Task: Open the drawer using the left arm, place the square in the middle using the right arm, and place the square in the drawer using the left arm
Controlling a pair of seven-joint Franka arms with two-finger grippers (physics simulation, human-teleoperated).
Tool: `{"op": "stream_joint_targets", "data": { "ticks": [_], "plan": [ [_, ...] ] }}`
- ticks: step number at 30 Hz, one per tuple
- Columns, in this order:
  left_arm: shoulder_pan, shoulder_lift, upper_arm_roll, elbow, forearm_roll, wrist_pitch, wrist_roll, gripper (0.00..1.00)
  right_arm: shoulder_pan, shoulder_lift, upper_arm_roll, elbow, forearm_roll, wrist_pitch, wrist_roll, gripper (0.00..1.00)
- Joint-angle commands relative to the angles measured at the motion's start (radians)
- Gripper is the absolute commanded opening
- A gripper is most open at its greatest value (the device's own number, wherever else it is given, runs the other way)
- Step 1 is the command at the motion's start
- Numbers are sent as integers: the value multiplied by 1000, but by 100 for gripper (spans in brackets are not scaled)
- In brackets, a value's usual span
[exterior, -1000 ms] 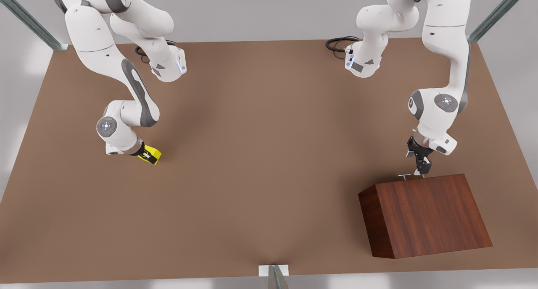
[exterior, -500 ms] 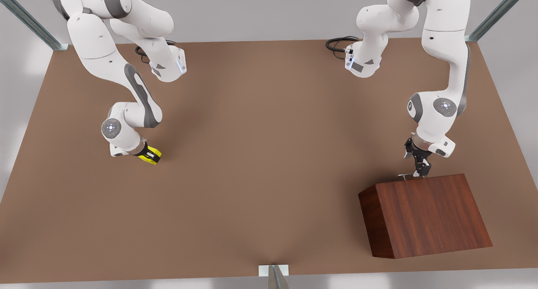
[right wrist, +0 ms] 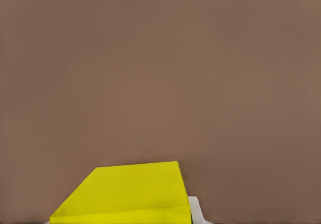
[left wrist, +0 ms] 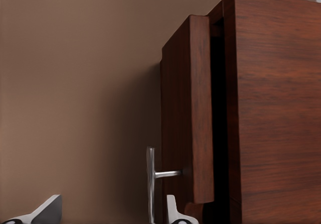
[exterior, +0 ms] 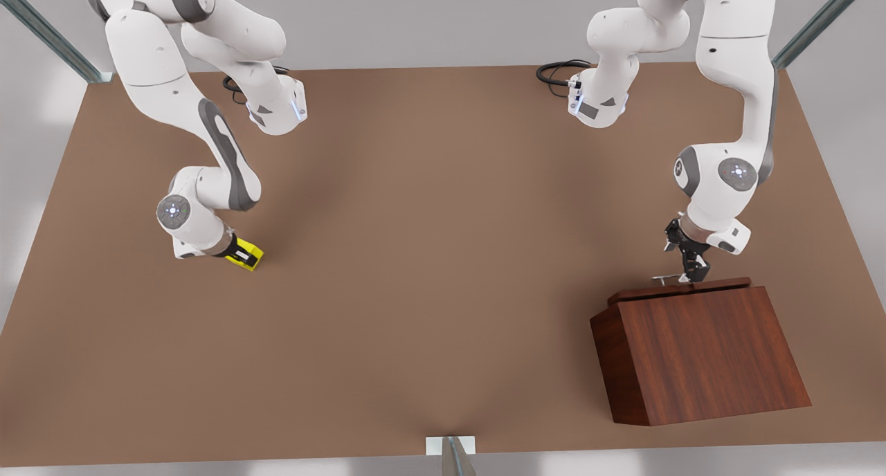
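drawer [exterior: 682, 288] sits pulled a little way out of the slanted-top wooden cabinet [exterior: 699, 355] at the front view's right, and i see the left gripper [exterior: 690, 275] with its fingers spread wide, one hooked behind the small silver bar handle [left wrist: 150, 181]. on the front view's left, well apart from the cabinet, my right gripper [exterior: 239, 254] has its fingers clamped around the yellow square [exterior: 250, 256], low over the brown tabletop [exterior: 429, 254]. in the right wrist view the square fills the near edge beside one pale fingertip [right wrist: 196, 210].
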Motion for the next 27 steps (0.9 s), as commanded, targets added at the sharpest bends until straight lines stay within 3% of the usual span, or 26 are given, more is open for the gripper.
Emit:
{"op": "stream_joint_targets", "data": {
  "ticks": [1, 5, 8, 12, 15, 18, 24, 27],
  "plan": [
    [0, 0, 0, 0, 0, 0, 0, 100, 1, -7, 1, 0, -1, -3, -5, 72],
    [0, -3, 0, -5, 0, -28, 2, 100, 58, -27, 54, 72, 98, -91, 18, 71],
    [0, -9, 0, -5, 2, -64, 2, 100, 225, 39, 55, 218, 124, -140, 226, 73],
    [0, -26, 0, -6, 2, -95, 2, 100, 478, 234, 54, 534, 129, -178, 654, 73],
    [-2, -41, 0, -8, 2, -123, 0, 100, 564, 387, 52, 822, 161, -264, 849, 73],
    [-5, -43, 0, -9, 2, -140, 0, 100, 621, 498, 47, 969, 158, -282, 974, 73],
    [-8, -71, 0, -38, 2, -176, 2, 100, 719, 737, 37, 1295, 158, -250, 1081, 74],
    [-8, -75, 0, -44, 2, -178, 2, 100, 750, 753, 37, 1290, 157, -239, 975, 74]
  ]
}}
